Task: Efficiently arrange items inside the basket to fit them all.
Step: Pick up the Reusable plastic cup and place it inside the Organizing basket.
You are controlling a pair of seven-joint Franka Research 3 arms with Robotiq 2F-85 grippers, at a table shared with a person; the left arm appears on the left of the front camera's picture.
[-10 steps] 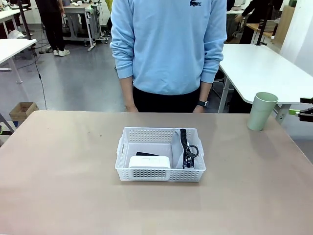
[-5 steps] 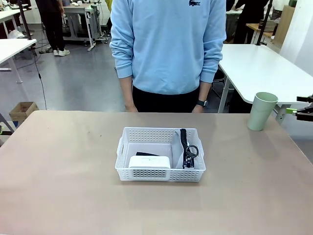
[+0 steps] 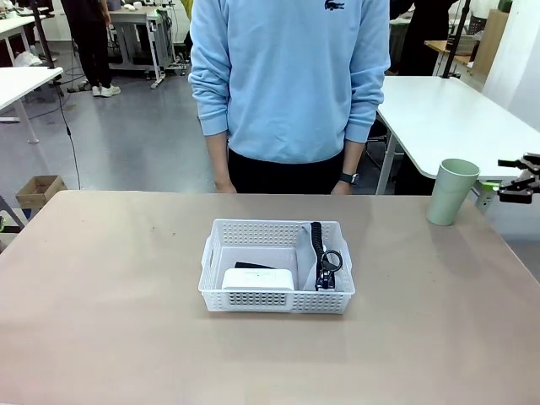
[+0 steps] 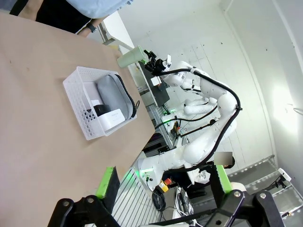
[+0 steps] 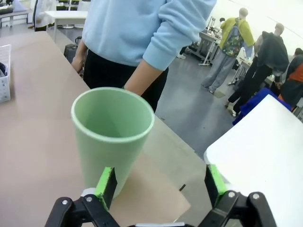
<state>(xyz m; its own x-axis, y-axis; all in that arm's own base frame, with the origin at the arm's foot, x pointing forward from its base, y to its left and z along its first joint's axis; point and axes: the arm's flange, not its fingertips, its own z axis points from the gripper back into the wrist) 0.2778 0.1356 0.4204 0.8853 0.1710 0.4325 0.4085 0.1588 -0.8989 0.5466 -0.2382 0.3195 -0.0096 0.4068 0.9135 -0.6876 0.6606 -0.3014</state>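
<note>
Right jaws, released, moved level toward the green cup (image 3: 451,191); left jaws released.

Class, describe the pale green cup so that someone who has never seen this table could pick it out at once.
Start at the brown table with the white basket in its middle. Look to its far right corner, well apart from the basket: the cup stands there upright. It is pale green, tapered and empty, the only item on the table outside the basket.
</note>
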